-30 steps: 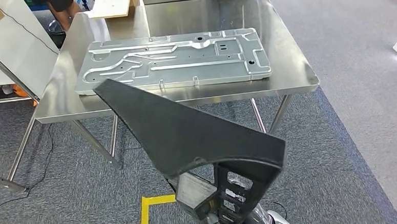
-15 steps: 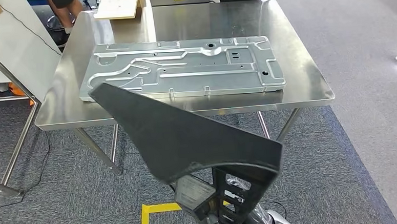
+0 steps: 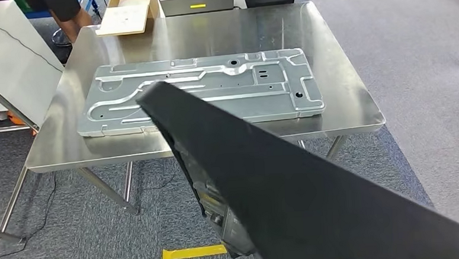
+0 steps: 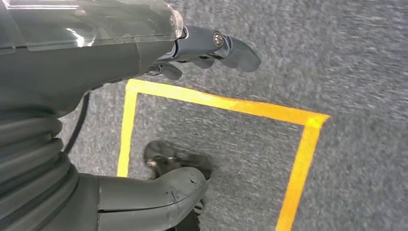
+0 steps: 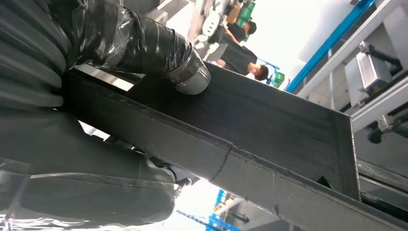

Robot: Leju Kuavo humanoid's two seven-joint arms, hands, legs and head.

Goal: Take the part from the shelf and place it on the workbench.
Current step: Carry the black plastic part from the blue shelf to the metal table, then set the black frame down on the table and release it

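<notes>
Black part (image 3: 289, 185): right hand (image 5: 96, 120) is grasping it, tip overhanging the workbench (image 3: 356, 108) near edge, above the metal plate (image 3: 201, 92). Left hand (image 4: 144, 86): hanging released over carpet with yellow tape (image 4: 293, 115)

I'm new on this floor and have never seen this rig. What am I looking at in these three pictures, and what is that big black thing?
A two-armed humanoid robot took them. The head view looks down from high on its body at a steel workbench on which a flat stamped metal panel lies. The large black part in front is what the robot carries. The right wrist view, from a camera behind the right robot hand, shows that hand gripping the black part, with a person far behind. The left wrist view looks down past the left robot hand, which holds nothing, at grey carpet with a yellow tape square.
</notes>
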